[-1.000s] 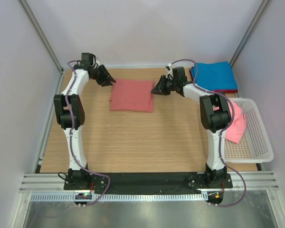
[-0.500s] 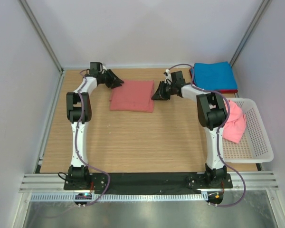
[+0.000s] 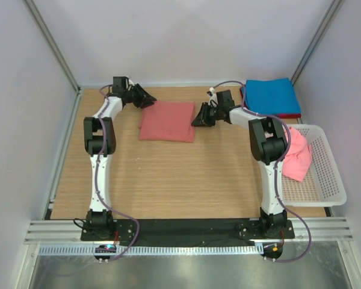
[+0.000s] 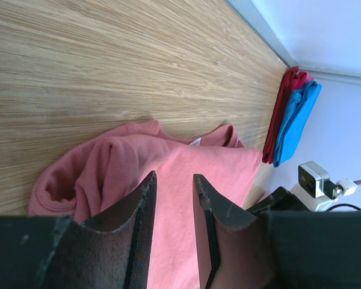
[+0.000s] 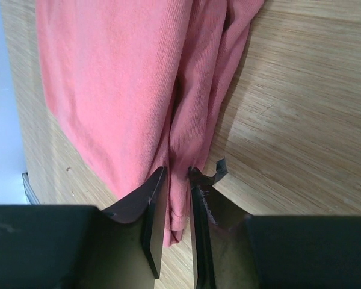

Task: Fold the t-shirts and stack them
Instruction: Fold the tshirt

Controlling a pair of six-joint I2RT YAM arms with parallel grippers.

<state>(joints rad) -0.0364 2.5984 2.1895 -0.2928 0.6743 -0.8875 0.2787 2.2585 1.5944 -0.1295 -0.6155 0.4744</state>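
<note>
A folded salmon-red t-shirt point(image 3: 167, 120) lies flat at the far middle of the table. My left gripper point(image 3: 145, 99) hovers at its far-left corner by the collar point(image 4: 93, 165). Its jaws stand apart over the cloth point(image 4: 173, 177) with nothing between them. My right gripper point(image 3: 198, 117) sits at the shirt's right edge, slightly open around a fold of the hem point(image 5: 178, 171). A blue t-shirt point(image 3: 271, 96) lies folded on a dark red t-shirt point(image 3: 290, 115) in the far right corner. A brighter pink t-shirt point(image 3: 298, 158) hangs crumpled over the basket's rim.
A white plastic mesh basket point(image 3: 325, 180) stands along the right edge, partly behind the right arm. Grey walls and metal posts close in the table on three sides. Bare wood lies between the shirt and the arm bases.
My left gripper came down lower at the shirt's far-left corner. My right gripper slid a little closer onto the right edge. The shirt has not moved.
</note>
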